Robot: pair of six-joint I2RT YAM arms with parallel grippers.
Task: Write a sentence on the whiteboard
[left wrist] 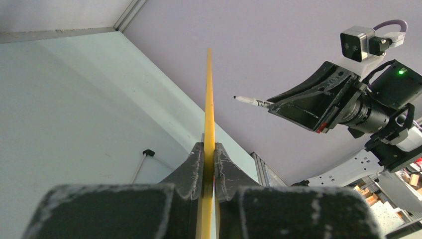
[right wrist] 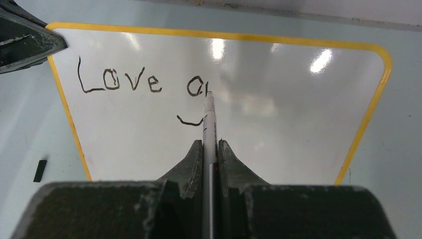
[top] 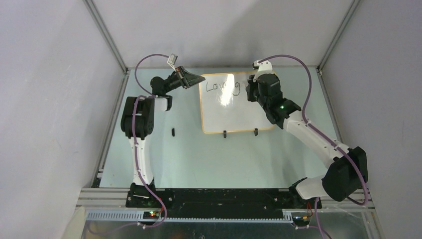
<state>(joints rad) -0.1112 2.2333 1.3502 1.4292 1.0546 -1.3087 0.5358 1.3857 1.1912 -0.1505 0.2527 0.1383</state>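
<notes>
The table (top: 199,159) has a pale green top, with metal rails (top: 110,127) running along its left and right sides. The whiteboard (top: 234,112) sits on it toward the far side, about midway across, with its two black feet (top: 225,133) at its near edge. The board does not lie flat. A small black piece (top: 172,132) lies alone on the bare surface, near the board's near-left corner but apart from it. A black plate (top: 224,196) spans the table's near edge.

Plain pale grey panel walls (top: 45,74) are enclosing the frame's left, top and right. Silver aluminium corner rails (top: 105,35) are slanting inward. A pale green flat tabletop (top: 199,159) is filling the centre, and a black metal base strip (top: 224,196) is crossing the bottom.
</notes>
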